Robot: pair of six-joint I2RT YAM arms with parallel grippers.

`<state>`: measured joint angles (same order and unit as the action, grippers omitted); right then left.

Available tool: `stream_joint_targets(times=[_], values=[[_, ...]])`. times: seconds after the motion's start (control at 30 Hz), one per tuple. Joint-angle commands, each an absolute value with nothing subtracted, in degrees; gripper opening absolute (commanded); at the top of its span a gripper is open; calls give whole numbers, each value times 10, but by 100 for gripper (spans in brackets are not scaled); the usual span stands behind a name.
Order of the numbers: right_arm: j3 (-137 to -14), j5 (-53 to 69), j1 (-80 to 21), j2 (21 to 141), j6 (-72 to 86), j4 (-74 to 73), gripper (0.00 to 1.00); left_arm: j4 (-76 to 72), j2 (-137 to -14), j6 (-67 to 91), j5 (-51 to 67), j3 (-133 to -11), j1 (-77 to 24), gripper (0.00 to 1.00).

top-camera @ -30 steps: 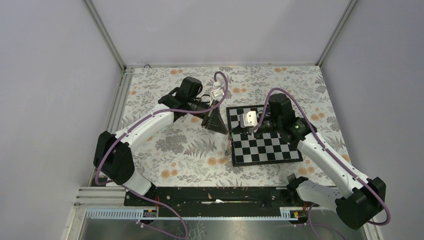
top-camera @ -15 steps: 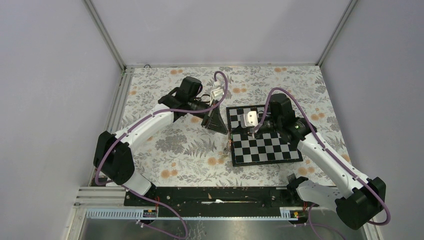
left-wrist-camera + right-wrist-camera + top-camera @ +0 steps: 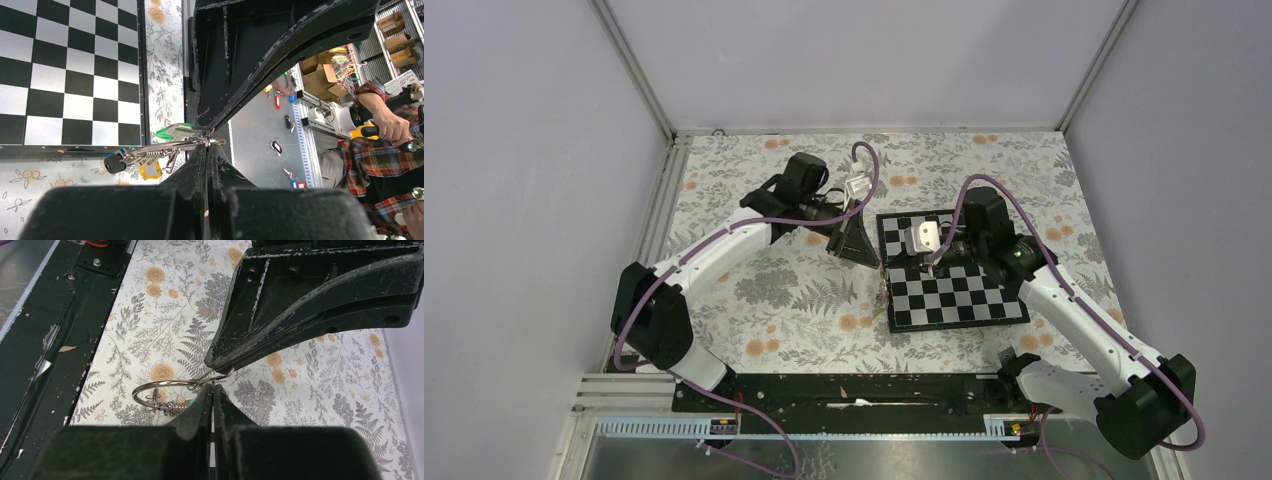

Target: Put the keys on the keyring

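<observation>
While both arms reach in from opposite sides, the floral-clothed table [image 3: 774, 290] spreads out below their tips, and about half of it lies to the left of where they meet. The chessboard [image 3: 954, 285] lies under the right arm's wrist, with its left edge just below the two tips.

The left gripper [image 3: 207, 150] comes in from the left with its fingers pressed fully together, so no gap shows between them. A strand of bright wire is nipped at its very tip. The right gripper [image 3: 212, 394] comes in from the opposite side, equally pinched tight, and its tip sits almost against the left one. The two appear to grip the same spot of metal.

The keyring [image 3: 160, 150] is what both have hold of. From the right wrist, its silvery loop runs out sideways from the fingertips and ends in a short coiled section. From the left wrist, the bunch trails away from the pinch along the board's border. No part of it touches the cloth.

The green key [image 3: 172, 133] sits closest to the pinch, just beside the right gripper's tip, its head pointing away from the fingers. The yellow-headed key [image 3: 150, 171] hangs a little farther along. The black-headed key [image 3: 114, 163] lies at the far end of the bunch, well away from both tips.
</observation>
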<state>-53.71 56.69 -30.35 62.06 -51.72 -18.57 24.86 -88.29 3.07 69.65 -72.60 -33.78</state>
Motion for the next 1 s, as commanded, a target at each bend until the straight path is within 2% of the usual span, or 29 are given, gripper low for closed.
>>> stream_joint_targets(times=[0.0, 0.97], values=[[-544, 588, -308, 619, -502, -162, 0, 216, -878, 33, 716, -742, -334, 0], [-541, 593, -318, 629, -473, -134, 0, 211, -886, 38, 716, -738, -338, 0]])
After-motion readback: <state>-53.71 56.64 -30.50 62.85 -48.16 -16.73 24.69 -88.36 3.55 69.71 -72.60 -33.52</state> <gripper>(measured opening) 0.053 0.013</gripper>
